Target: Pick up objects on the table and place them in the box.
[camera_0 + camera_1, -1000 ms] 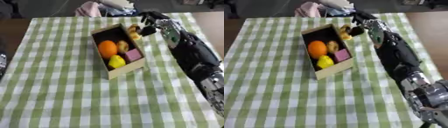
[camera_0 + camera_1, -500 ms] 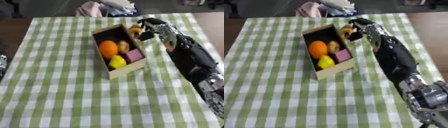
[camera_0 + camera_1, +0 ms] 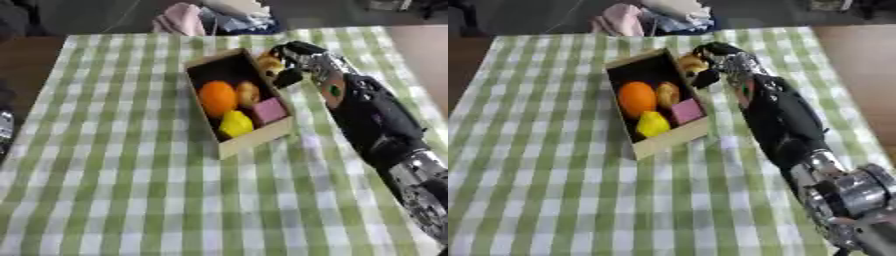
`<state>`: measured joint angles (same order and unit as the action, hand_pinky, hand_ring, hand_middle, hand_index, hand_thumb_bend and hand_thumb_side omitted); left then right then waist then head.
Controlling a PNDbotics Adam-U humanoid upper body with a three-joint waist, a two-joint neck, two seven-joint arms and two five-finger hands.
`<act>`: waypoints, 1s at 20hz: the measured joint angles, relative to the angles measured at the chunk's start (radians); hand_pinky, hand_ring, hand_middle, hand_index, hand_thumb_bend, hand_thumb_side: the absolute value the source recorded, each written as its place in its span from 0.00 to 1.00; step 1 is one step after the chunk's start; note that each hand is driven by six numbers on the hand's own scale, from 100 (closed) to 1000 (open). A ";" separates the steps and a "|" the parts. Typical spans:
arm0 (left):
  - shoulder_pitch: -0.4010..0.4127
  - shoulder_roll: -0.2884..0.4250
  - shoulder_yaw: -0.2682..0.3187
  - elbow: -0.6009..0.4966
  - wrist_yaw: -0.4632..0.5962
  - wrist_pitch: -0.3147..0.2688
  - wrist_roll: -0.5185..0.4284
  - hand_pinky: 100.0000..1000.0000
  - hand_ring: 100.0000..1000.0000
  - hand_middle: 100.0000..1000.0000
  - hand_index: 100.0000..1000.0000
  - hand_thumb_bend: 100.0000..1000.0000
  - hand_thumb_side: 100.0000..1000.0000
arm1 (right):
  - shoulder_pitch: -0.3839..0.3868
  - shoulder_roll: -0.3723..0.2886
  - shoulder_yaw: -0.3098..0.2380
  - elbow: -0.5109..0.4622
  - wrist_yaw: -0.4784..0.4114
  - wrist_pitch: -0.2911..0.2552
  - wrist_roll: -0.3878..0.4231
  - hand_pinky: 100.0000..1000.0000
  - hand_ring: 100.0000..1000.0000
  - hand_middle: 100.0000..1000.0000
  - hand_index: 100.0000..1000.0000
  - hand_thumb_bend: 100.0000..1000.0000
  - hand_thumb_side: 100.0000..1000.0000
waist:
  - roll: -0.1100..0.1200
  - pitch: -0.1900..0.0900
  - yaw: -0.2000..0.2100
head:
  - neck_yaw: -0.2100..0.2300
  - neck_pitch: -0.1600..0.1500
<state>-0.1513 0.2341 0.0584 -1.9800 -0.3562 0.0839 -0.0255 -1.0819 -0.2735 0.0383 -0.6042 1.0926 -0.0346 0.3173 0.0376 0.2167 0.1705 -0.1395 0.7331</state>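
A cardboard box [image 3: 255, 140] stands on the green checked tablecloth [image 3: 131, 190]. It holds an orange [image 3: 217, 97], a small brown fruit [image 3: 248, 92], a yellow fruit [image 3: 234, 123] and a pink block [image 3: 269, 109]. My right hand [image 3: 296, 61] is down at the table just outside the box's far right corner, fingers curled round a small yellow-orange object [image 3: 269, 63]. The right arm runs back to the lower right. My left hand is out of sight in both views.
A pink cloth [image 3: 178, 19] and pale bundled items [image 3: 236, 15] lie beyond the table's far edge. A dark shape [image 3: 5, 125] shows at the left border. Brown table top lies to the right of the cloth.
My right hand has moved down to the yellow-orange object beside the box's far right corner.
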 measured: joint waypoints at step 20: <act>0.000 -0.006 0.000 0.000 0.000 0.004 0.001 0.70 0.48 0.63 0.80 0.00 0.73 | 0.017 0.015 0.000 0.003 0.143 0.017 -0.230 0.67 0.62 0.55 0.17 0.00 0.17 | 0.000 0.000 0.001 | -0.003 0.000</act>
<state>-0.1513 0.2285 0.0584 -1.9800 -0.3562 0.0882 -0.0242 -1.0644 -0.2585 0.0379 -0.6015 1.2354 -0.0180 0.0877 0.0376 0.2167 0.1716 -0.1423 0.7332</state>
